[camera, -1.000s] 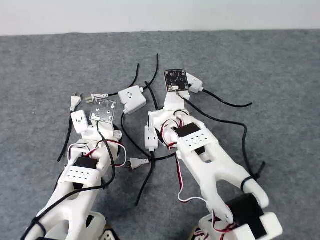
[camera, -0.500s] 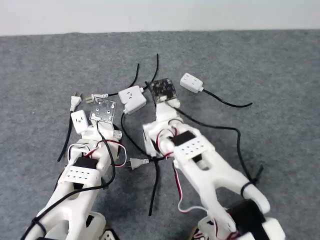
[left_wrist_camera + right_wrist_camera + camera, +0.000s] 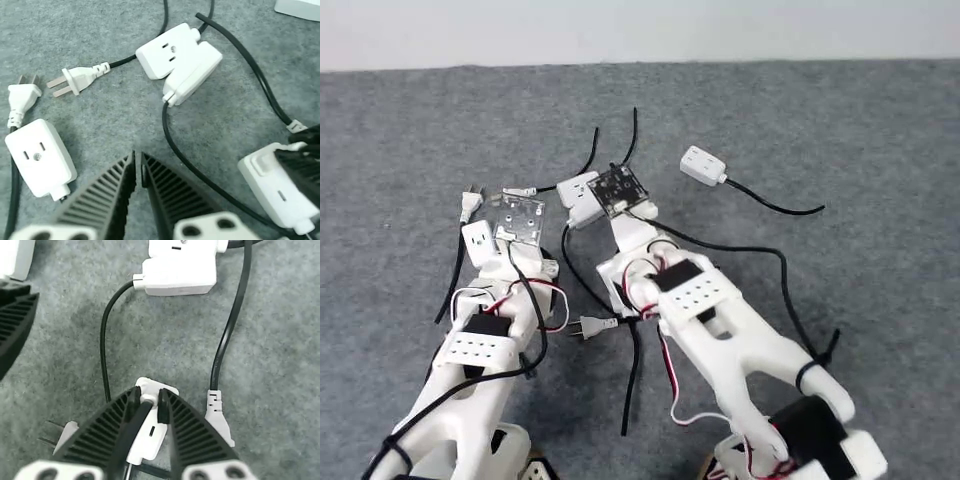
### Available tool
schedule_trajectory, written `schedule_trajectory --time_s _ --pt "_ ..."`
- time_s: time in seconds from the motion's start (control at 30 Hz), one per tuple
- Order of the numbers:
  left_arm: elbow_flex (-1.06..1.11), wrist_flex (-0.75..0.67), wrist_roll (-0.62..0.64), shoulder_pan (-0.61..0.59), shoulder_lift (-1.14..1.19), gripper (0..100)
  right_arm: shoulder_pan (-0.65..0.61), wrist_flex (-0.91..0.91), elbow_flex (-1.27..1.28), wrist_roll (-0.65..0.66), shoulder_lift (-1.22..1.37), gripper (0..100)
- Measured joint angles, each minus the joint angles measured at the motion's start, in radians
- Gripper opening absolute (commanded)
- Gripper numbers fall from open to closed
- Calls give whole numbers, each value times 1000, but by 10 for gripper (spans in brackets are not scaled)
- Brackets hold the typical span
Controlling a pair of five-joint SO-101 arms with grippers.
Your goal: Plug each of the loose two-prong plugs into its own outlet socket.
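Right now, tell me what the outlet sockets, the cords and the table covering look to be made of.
The outlet socket: looks like moulded white plastic, smooth with a slight sheen.
The cord: black, probably rubber or vinyl sheath, smooth and bending freely.
The table covering: grey felt or low carpet, by its matte fuzzy texture.

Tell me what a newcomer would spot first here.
Black cords snake all over the grey carpet. The right gripper is clamped on a white socket, while two loose plugs lie beyond the shut, empty left gripper.
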Motion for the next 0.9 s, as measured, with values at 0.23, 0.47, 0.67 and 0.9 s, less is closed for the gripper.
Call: schedule_trajectory --time_s 0.23,0.47,0.67,0.9 --pt "0 0 0 -6 0 12 -3 35 -26 -14 25 192" --pt "0 -21 3 -51 0 12 -63 83 -2 -107 43 286" --pt "0 -60 8 -135 0 12 -130 78 -2 -121 43 249" --pt "0 -60 8 -144 0 12 -69 26 -3 -121 75 175"
